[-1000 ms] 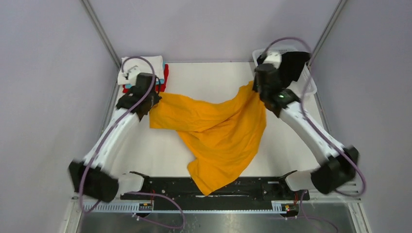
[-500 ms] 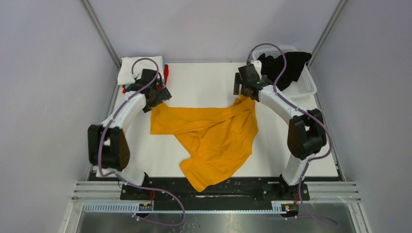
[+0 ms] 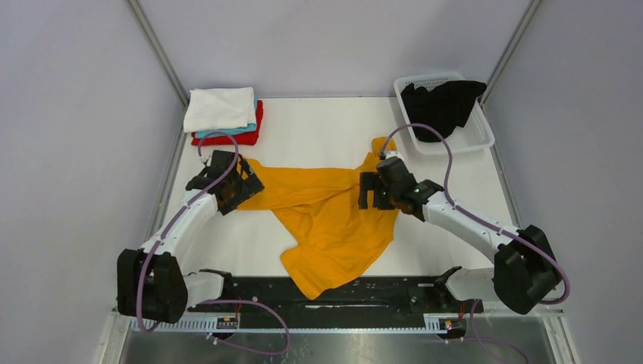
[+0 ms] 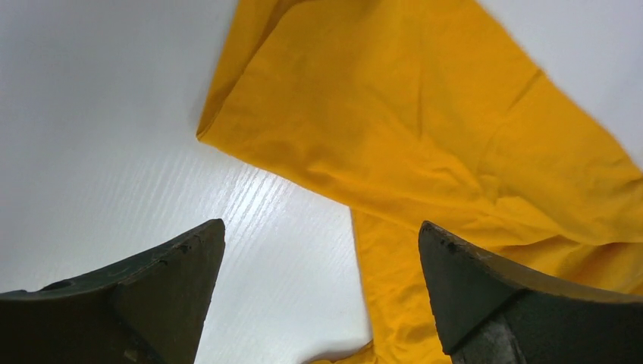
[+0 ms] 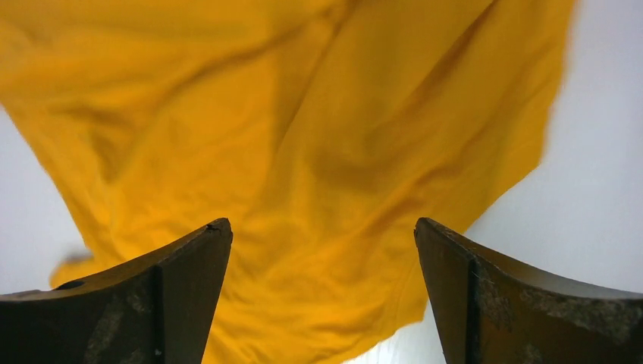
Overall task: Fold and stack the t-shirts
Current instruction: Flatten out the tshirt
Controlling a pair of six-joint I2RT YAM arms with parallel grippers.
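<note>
From above: white t-shirt point(image 3: 221, 108), teal t-shirt point(image 3: 241, 130) and red t-shirt point(image 3: 256, 120) lie folded in one stack at the far left of the bench point(image 3: 318, 125). The black t-shirt point(image 3: 443, 102) waits in the basket point(image 3: 479, 136). The orange t-shirt point(image 3: 334, 216) lies crumpled in the middle.

Left wrist: the left pincer point(image 4: 322, 231) is apart and empty, above the orange sleeve edge.

Right wrist: the right pincer point(image 5: 322, 227) is also apart and empty, over orange cloth.

I judge that two shirts remain.
</note>
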